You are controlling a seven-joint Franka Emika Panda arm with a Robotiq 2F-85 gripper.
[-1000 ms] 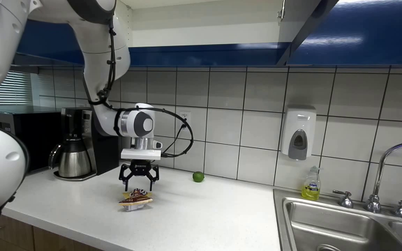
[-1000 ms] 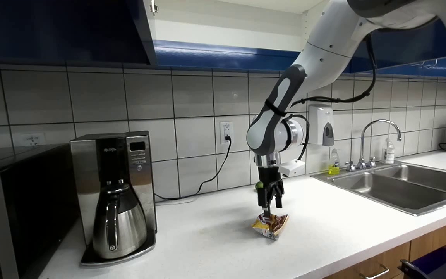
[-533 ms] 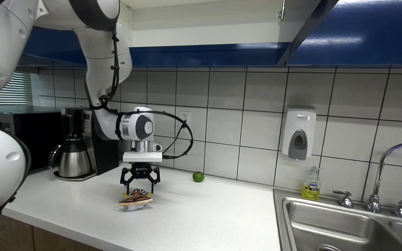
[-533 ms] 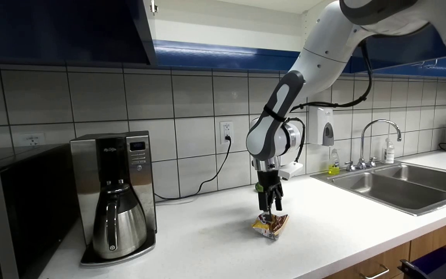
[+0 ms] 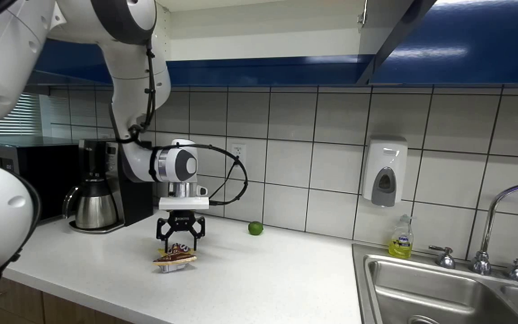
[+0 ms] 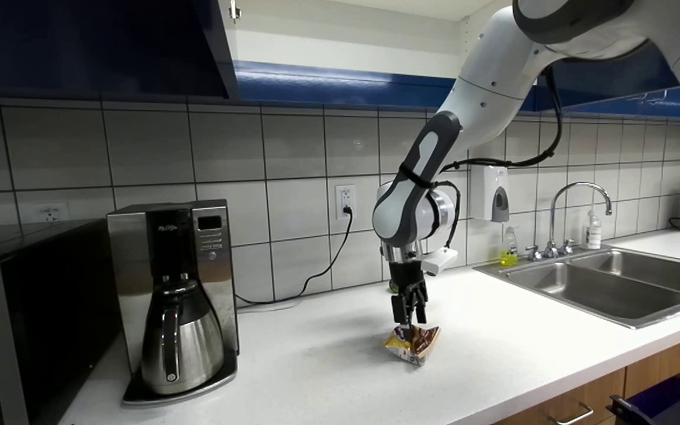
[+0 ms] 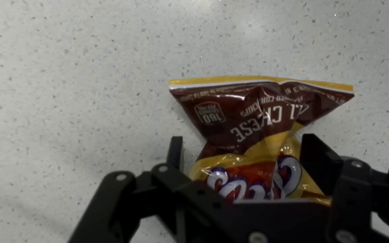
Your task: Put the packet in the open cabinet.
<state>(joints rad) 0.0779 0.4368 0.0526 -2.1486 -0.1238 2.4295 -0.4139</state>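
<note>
Black two-fingered gripper (image 7: pixel 243 148), bottom of the wrist view — jaws wide, either side of a crinkled glossy brown-and-yellow packet (image 7: pixel 258 128) (narrow-waisted) — packet resting on speckled white countertop (image 7: pixel 79 84).

arm (image 5: pixel 131 94): white, grey-trimmed | cable (image 5: pixel 246 180): black, looped | claw (image 5: pixel 180 248): black (silvery round screws (image 7: pixel 258 237))

coffee maker (image 6: pixel 170 254) beside a microwave (image 6: pixel 51 319), lime (image 5: pixel 255 228) near tiled wall (image 5: pixel 288 159)
</note>
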